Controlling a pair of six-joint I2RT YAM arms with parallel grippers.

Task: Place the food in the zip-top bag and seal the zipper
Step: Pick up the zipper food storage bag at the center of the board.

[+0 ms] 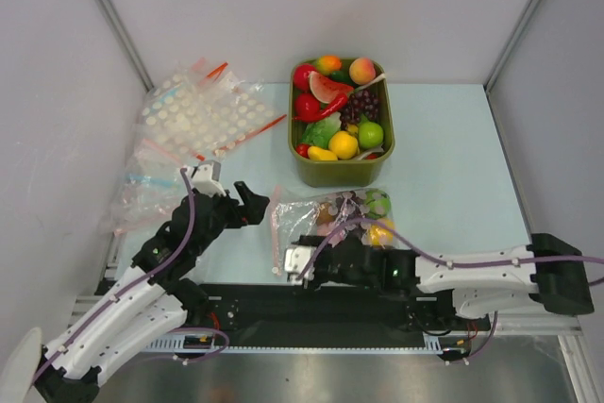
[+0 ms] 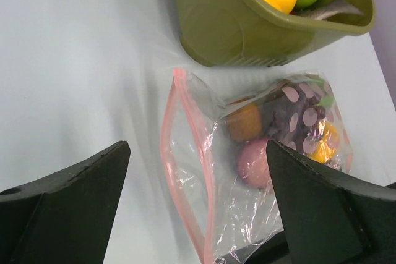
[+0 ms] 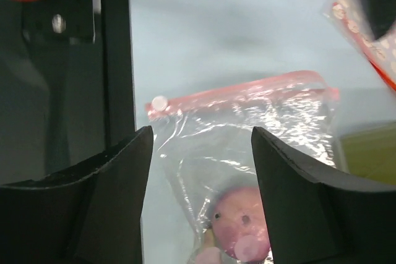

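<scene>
- Clear plastic is your target: the zip-top bag (image 1: 326, 224) lies flat on the bench (image 1: 453, 167), directly under and ahead of your right end effector (image 3: 201, 134) and just ahead of your left end effector (image 2: 197, 153).
- Your left end effector stands wide apart and grips nothing. In its wrist view the bag lies beyond its fingers (image 2: 74, 202), closer to the right-hand one.
- The zipper (image 2: 185, 171), a pale pink-red strip, is the bag edge nearest your left end effector. From there its two lips appear parted along the middle, so the mouth looks open.
- Your right end effector also has its fingers (image 3: 93, 202) apart, straddling the bag's body from above. The zipper runs crosswise beyond its fingertips. You cannot tell from these views whether the fingers touch the plastic.
- Some of the food (image 2: 253, 164) is inside the bag, bunched at the end far from the zipper: a pink piece, an orange piece (image 2: 244, 122), a yellow piece (image 2: 325, 146) and something dark.
- Beyond the bag from your right end effector, and just beside it, stands the olive-green tub (image 1: 340, 175), heaped with more toy fruit, among it a lemon (image 1: 343, 144) and a green apple (image 1: 370, 134).
- Past your left end effector, well apart from it, lie the white-dotted bags (image 1: 203, 110). Another clear bag with a blue strip (image 1: 142, 186) lies beside that arm.
</scene>
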